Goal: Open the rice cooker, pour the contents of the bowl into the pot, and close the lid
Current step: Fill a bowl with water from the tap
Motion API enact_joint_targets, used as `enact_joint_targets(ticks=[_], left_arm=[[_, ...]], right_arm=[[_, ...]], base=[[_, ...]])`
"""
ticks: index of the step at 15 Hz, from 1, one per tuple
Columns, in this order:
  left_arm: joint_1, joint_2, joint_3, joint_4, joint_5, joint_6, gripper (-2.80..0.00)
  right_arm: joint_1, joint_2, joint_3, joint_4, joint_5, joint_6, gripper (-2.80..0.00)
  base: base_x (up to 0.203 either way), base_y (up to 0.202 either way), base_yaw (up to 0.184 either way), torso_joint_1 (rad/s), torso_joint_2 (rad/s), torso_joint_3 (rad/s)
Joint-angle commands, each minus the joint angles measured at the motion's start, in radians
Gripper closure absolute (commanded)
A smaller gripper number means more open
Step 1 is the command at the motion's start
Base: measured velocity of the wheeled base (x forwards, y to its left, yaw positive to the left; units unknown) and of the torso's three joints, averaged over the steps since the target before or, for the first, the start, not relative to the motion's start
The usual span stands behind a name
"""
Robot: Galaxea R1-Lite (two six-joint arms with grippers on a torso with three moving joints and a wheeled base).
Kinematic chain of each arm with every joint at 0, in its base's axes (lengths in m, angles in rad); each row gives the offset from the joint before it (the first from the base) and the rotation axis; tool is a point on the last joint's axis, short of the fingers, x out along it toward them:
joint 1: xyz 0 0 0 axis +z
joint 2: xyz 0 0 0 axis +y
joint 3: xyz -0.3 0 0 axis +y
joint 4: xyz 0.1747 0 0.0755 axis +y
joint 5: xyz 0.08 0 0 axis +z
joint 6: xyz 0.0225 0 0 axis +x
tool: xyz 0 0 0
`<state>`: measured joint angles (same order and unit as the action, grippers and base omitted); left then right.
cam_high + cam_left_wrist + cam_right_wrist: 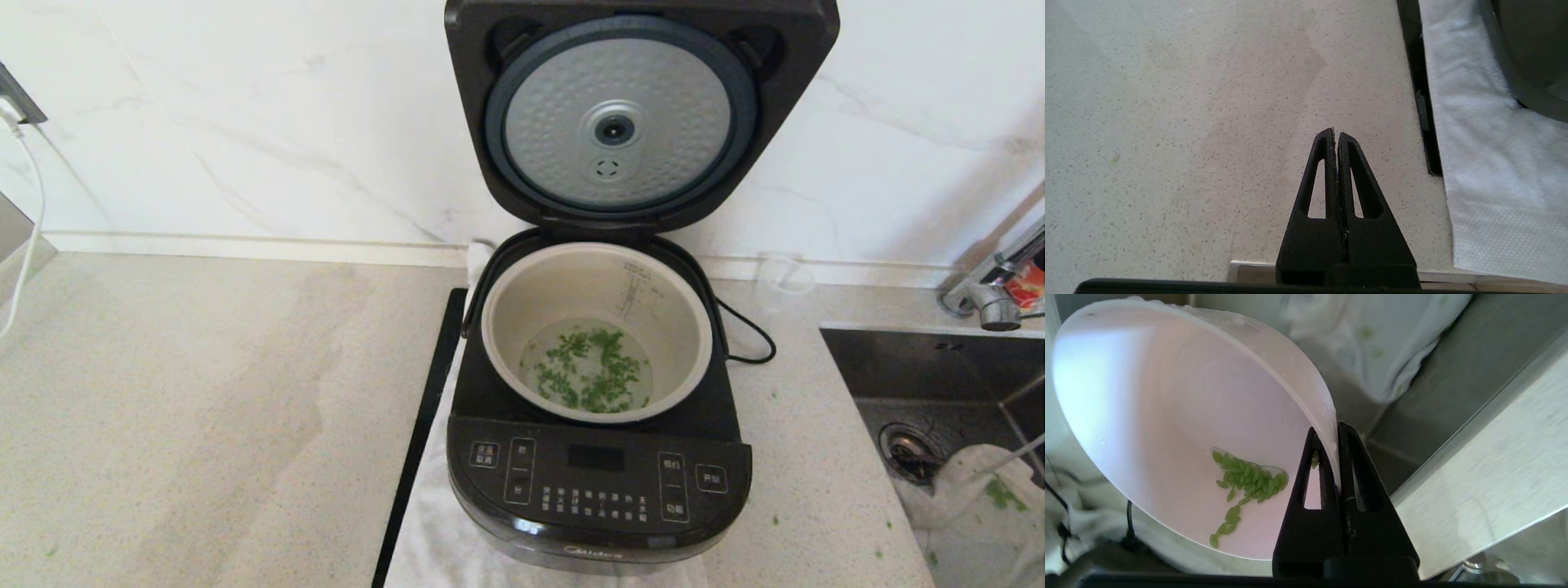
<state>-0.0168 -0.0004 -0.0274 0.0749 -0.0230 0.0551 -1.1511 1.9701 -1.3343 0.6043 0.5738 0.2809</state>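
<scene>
The black rice cooker (pixel 600 482) stands open, its lid (pixel 629 114) raised with the dimpled silver plate facing me. Inside, the pale pot (pixel 600 282) holds chopped green bits (pixel 589 369) in a shallow pool of water. In the right wrist view, my right gripper (pixel 1336 430) is shut on the rim of the tilted white and pink bowl (pixel 1167 416), held over the sink. A few wet green bits (pixel 1245 479) cling to the bowl's inside. My left gripper (pixel 1336 132) is shut and empty above the counter, left of the cooker. Neither arm shows in the head view.
A white towel (pixel 424 531) lies under the cooker, with a black strip (pixel 424 425) along its left edge. The steel sink (pixel 922 367) and faucet (pixel 992 294) are at the right, with a white cloth (pixel 1372 343) in the sink. A clear cup (pixel 782 282) stands behind.
</scene>
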Motion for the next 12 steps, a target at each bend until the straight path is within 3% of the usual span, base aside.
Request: enact_joint_targets(ticks=[1, 12], left_arm=[[0.000, -0.001, 0.000, 0.000, 0.000, 0.000, 0.00], [0.000, -0.001, 0.000, 0.000, 0.000, 0.000, 0.00]], right_arm=[[-0.033, 0.084, -0.055, 0.005, 0.005, 0.001, 0.00], [-0.022, 0.151, -0.186, -0.006, 0.043, 0.013, 0.00]], base=[[0.000, 0.000, 0.000, 0.000, 0.00, 0.000], [0.000, 0.000, 0.000, 0.000, 0.00, 0.000]])
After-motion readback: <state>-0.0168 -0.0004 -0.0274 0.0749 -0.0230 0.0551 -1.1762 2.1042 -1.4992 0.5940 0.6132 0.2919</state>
